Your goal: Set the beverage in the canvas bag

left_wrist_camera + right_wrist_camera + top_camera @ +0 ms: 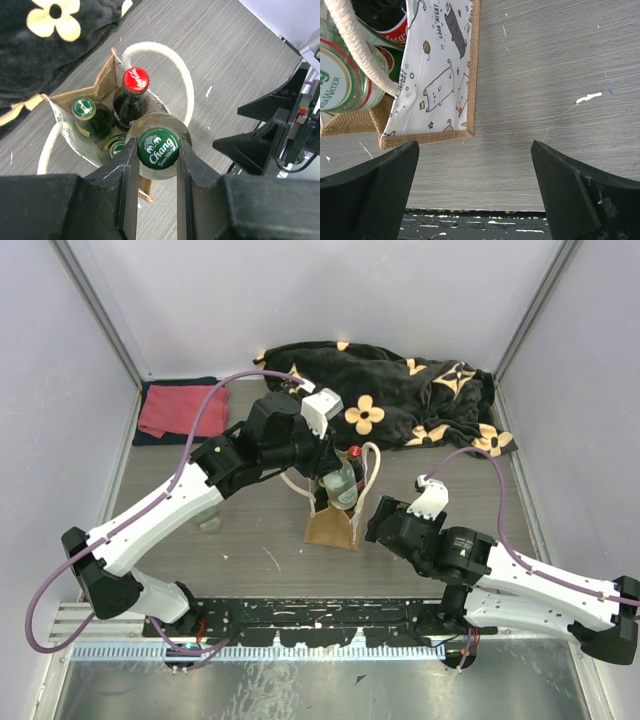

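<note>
The canvas bag (pixel 333 526) stands upright mid-table, tan burlap with white rope handles (pixel 167 52) and a cat-printed side (pixel 440 75). It holds a red-capped cola bottle (pixel 135 81) and green-capped bottles (pixel 84 108). My left gripper (pixel 158 150) is shut on the neck of a clear soda water bottle (pixel 158 146) with a green cap, held upright at the bag's near corner; its lower part is in view. The bottle's label also shows in the right wrist view (pixel 340 82). My right gripper (pixel 475 170) is open and empty, low over the table just right of the bag.
A black flower-patterned blanket (pixel 395 390) lies at the back. A red cloth on a dark one (pixel 175 410) lies at the back left. A clear bottle (pixel 208 517) stands under my left arm. The right gripper's black fingers (pixel 260 135) sit close beside the bag.
</note>
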You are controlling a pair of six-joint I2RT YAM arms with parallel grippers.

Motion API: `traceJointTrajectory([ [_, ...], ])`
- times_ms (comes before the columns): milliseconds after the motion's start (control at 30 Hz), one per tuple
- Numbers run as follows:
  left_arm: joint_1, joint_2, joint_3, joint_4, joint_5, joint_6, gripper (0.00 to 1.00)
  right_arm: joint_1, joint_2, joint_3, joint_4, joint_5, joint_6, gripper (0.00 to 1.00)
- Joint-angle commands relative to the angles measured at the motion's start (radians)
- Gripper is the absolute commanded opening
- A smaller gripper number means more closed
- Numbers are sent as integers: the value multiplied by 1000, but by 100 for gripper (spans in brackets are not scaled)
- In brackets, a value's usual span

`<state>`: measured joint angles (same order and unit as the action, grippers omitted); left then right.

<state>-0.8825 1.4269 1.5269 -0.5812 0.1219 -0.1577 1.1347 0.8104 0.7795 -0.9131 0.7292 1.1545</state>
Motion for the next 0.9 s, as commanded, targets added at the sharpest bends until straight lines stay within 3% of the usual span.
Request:
traceJointTrajectory([
  [0, -10, 4, 40, 152, -2, -11, 0, -3, -11, 4, 5, 35, 20, 100],
  [567, -8, 13, 158, 118, -36, 20, 0, -2, -10, -12, 9, 29, 25, 100],
  [867, -12, 11, 69, 141, -20, 9, 0, -3, -4, -18, 21, 26, 24, 100],
])
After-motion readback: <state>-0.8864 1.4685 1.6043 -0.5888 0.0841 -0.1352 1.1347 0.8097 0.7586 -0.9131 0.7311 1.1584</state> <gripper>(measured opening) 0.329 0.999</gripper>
